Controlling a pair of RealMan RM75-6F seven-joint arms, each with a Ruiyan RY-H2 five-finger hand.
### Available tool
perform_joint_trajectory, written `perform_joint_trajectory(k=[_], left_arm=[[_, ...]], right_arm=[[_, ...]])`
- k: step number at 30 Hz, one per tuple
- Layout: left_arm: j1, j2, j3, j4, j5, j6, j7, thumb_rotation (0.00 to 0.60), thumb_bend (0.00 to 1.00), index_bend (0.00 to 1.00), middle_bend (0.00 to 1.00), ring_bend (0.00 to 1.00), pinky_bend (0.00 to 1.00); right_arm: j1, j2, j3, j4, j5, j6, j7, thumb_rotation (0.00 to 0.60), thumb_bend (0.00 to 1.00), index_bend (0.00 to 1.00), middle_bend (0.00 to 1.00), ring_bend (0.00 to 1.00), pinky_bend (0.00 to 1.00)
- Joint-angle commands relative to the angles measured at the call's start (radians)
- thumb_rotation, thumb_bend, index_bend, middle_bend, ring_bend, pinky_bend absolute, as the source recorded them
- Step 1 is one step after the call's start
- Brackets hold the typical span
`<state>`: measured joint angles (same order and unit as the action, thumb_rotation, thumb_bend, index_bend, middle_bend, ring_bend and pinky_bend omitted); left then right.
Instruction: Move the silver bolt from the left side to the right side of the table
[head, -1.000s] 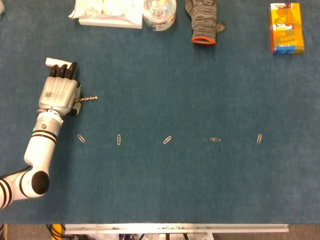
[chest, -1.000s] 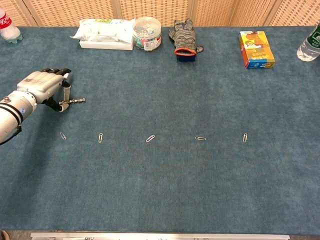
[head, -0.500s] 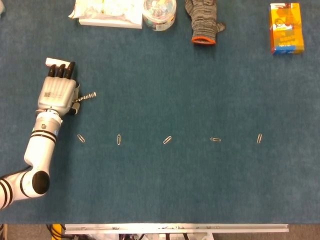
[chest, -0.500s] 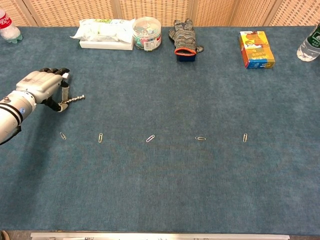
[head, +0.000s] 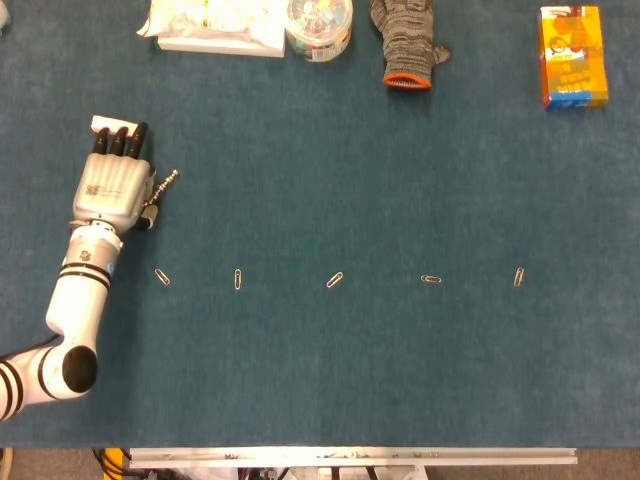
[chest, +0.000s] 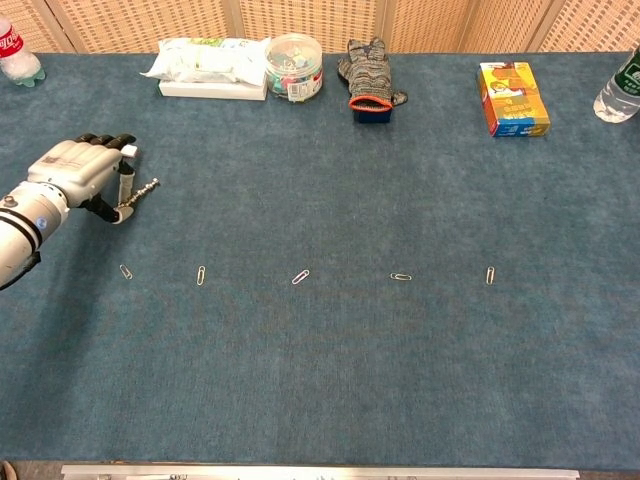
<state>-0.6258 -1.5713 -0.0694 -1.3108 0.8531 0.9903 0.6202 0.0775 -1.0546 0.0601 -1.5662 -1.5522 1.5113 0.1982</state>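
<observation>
The left robot hand (head: 112, 188) pinched the silver bolt (head: 161, 190) by one end at the far left of the table (head: 330, 180), its shaft jutting out tilted. With so slight a hold, the bolt could twist loose and drop during the long carry rightward.
</observation>
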Motion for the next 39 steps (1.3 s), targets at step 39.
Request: perform_joint_trajectory(k=[39], left_arm=[[0.180,0.366,0.191,-0.453,0.396,0.201,-0.079,0.600,0.34,0.63,0.00,0.00,0.02]], right_arm=[[0.005,-0.009,-0.007,-0.008,-0.007,-0.010,-0.031,0.600,0.21,0.15,0.02,0.06,0.36]])
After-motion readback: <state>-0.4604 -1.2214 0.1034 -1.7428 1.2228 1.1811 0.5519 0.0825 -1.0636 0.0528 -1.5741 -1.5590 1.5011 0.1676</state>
